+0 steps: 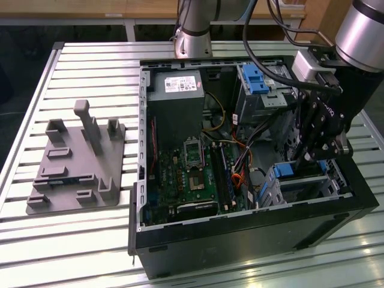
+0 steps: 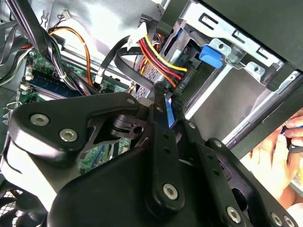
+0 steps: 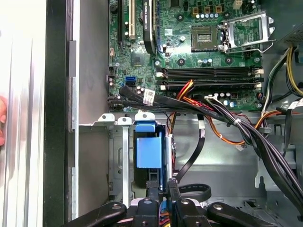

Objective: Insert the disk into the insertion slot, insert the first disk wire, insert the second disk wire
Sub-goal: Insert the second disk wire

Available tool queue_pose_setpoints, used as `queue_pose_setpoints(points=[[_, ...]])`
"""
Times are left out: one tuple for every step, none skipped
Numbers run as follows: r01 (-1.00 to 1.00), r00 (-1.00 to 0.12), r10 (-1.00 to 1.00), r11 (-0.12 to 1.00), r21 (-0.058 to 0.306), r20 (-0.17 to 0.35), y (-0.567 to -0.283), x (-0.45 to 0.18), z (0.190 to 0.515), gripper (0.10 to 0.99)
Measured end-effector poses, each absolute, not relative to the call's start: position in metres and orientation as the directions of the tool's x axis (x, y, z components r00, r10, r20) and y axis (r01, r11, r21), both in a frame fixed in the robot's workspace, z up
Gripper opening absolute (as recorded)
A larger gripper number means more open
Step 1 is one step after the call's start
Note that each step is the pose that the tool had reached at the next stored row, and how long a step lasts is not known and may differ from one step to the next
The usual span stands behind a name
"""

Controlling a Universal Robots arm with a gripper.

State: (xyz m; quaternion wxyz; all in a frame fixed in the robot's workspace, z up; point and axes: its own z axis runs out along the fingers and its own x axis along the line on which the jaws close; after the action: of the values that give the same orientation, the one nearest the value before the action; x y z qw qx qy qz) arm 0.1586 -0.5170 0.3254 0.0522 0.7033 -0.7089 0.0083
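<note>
The disk sits inside the insertion slot [image 3: 120, 156], a low grey cage at the case's corner; its blue carrier [image 3: 148, 146] shows in the first wrist view and in the exterior view [image 1: 282, 171]. My gripper [image 3: 162, 187] hangs just behind the disk's end, deep in the case [image 1: 309, 157]. Its fingers [image 2: 161, 106] are shut on the connector of a disk wire, a bundle of red, yellow and black leads [image 2: 161, 59] that runs up to the disk's end. A flat black cable [image 3: 191, 158] loops beside the carrier.
The green motherboard [image 3: 208, 52] and thick black cable bundles [image 3: 265, 146] crowd the space beside the slot. A taller cage with a blue latch [image 1: 255, 78] stands at the back. A grey fixture plate [image 1: 78, 162] lies on the exterior view's left. A person's hand [image 2: 279, 151] is outside the case wall.
</note>
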Motion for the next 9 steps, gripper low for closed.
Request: queue_pose_setpoints(points=[[-0.998,-0.005,-0.996,0.01,0.062,0.086,-0.517,0.159,0.325,0.2],[-0.998,-0.004,-0.996,0.009,0.062,0.086,-0.517,0.159,0.325,0.2],[-0.998,-0.004,-0.996,0.009,0.062,0.086,-0.517,0.159,0.325,0.212],[-0.998,-0.004,-0.996,0.009,0.062,0.086,-0.517,0.159,0.325,0.212],[-0.998,-0.004,-0.996,0.009,0.062,0.086,-0.517,0.159,0.326,0.271],[-0.998,-0.004,-0.996,0.009,0.062,0.085,-0.517,0.159,0.327,0.333],[-0.998,-0.003,-0.996,0.009,0.062,0.084,-0.517,0.159,0.33,0.333],[-0.998,-0.003,-0.996,0.009,0.062,0.084,-0.517,0.159,0.334,0.333],[-0.998,-0.003,-0.996,0.009,0.062,0.084,-0.517,0.158,0.338,0.333]])
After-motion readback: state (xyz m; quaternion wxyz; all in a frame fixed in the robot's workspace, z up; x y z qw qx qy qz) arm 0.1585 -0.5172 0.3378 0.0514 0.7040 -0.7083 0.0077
